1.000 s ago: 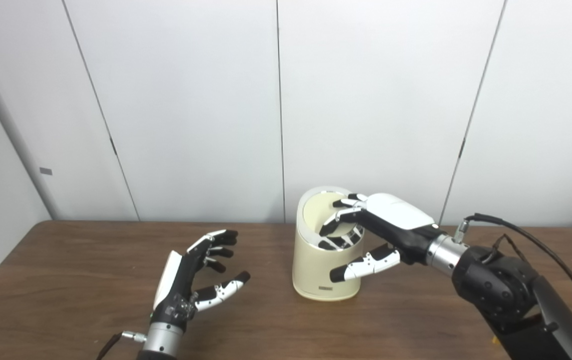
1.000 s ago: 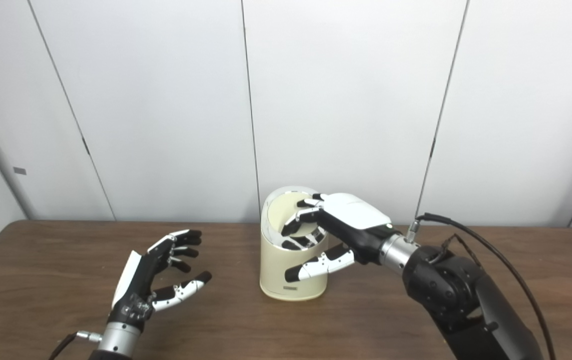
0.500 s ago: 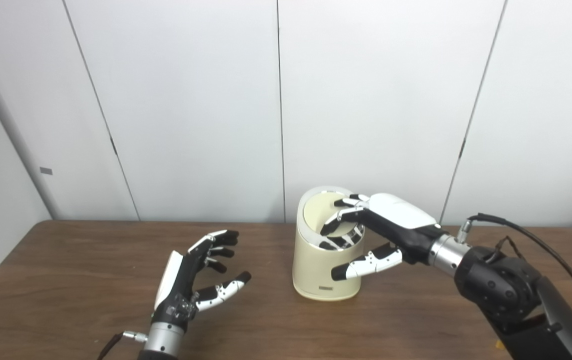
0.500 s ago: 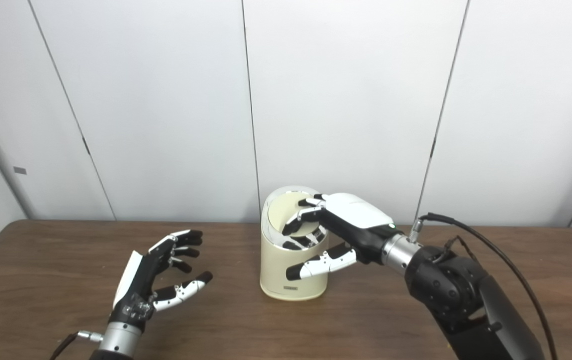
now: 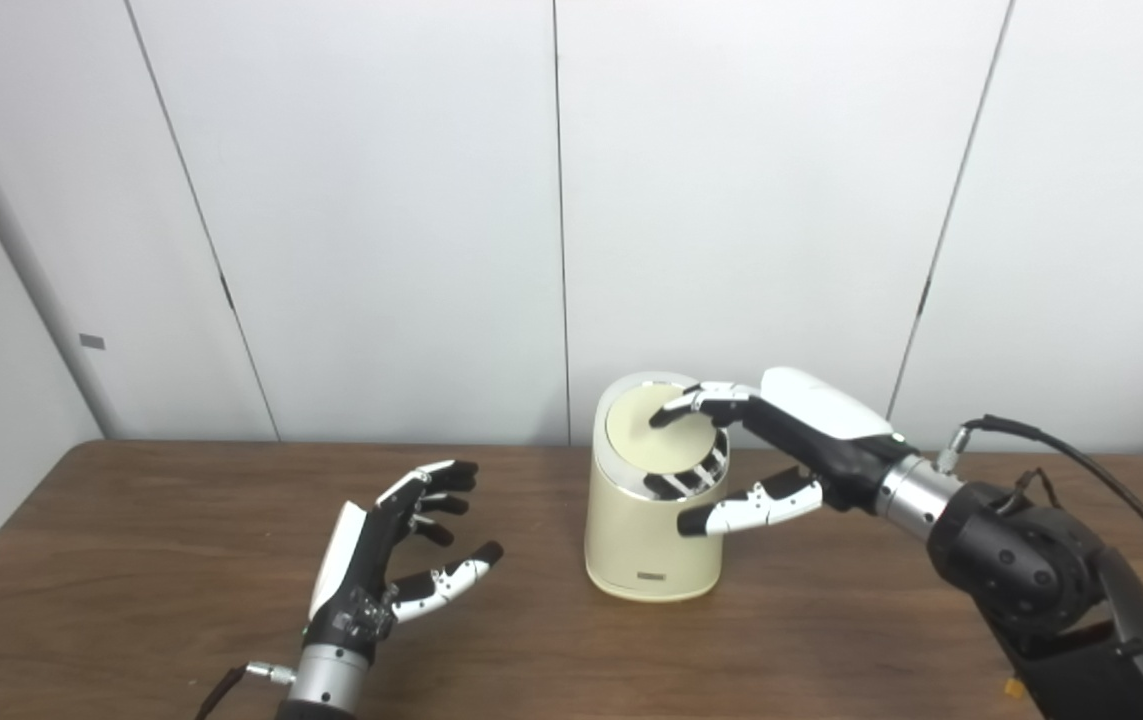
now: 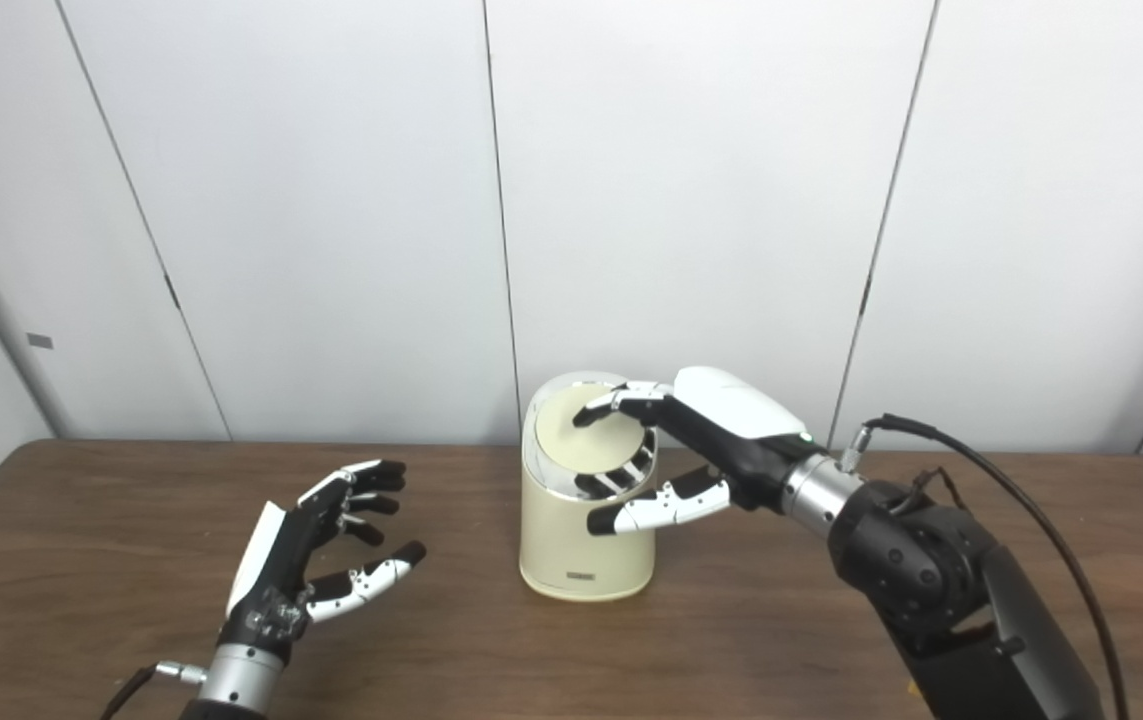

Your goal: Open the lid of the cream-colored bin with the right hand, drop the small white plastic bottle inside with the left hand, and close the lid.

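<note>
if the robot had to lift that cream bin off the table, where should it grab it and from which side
Probably the smooth round body of the cream bin, below the chrome rim, with fingers wrapped around the wall from the bin's right side. The bin stands upright with no visible handle, and the right hand is already there, fingertips on the lid. The left hand hovers open, further off.

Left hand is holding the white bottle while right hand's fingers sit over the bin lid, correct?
Not quite. The left hand holds nothing: it hovers open above the table, fingers apart, and no bottle is in sight. The left eye view shows the empty palm. The rest stands: the right hand reaches over the cream-colored bin, with its fingers over the lid.
</note>
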You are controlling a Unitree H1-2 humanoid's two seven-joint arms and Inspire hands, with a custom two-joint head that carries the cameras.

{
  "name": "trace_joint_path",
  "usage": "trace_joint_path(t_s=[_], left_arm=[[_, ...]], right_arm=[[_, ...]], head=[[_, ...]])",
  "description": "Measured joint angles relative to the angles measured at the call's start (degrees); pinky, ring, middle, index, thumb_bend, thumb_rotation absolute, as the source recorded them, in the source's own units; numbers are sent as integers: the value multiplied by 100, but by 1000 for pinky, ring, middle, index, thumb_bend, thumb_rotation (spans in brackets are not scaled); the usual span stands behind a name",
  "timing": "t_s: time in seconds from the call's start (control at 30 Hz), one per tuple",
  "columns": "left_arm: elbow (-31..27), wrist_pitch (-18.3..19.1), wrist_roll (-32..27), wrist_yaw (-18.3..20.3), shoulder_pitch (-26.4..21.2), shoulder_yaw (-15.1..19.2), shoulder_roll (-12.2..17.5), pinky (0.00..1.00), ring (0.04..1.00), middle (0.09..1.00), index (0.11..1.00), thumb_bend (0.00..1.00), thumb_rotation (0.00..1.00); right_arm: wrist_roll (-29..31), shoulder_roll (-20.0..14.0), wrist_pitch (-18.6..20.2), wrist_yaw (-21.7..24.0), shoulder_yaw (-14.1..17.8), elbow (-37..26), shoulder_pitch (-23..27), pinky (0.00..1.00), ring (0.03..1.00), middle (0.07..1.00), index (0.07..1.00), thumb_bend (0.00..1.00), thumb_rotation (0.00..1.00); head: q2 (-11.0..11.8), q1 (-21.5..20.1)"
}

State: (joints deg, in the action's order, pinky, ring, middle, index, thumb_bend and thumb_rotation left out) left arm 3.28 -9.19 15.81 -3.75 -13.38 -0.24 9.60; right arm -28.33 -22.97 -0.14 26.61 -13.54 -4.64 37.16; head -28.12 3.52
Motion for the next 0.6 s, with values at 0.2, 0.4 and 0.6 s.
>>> trace_joint_path(t_s=[0.2, 0.4, 0.6], left_arm=[[0, 0, 4, 7, -2, -3, -10, 545, 684, 748, 761, 596, 98], [-6, -10, -2, 40, -6, -5, -2, 536, 686, 750, 763, 624, 111], [-138, -8, -11, 53, -17, 0, 2, 532, 689, 751, 770, 665, 98]], right_arm=[[308, 145, -178, -452, 378, 103, -154, 715, 853, 888, 875, 684, 474], [961, 550, -234, -1133, 1059, 250, -702, 766, 848, 878, 868, 732, 356], [1610, 677, -154, -1338, 1475, 282, -1125, 799, 868, 874, 886, 694, 263]], head=[[0, 0], [0, -26], [26, -9]])
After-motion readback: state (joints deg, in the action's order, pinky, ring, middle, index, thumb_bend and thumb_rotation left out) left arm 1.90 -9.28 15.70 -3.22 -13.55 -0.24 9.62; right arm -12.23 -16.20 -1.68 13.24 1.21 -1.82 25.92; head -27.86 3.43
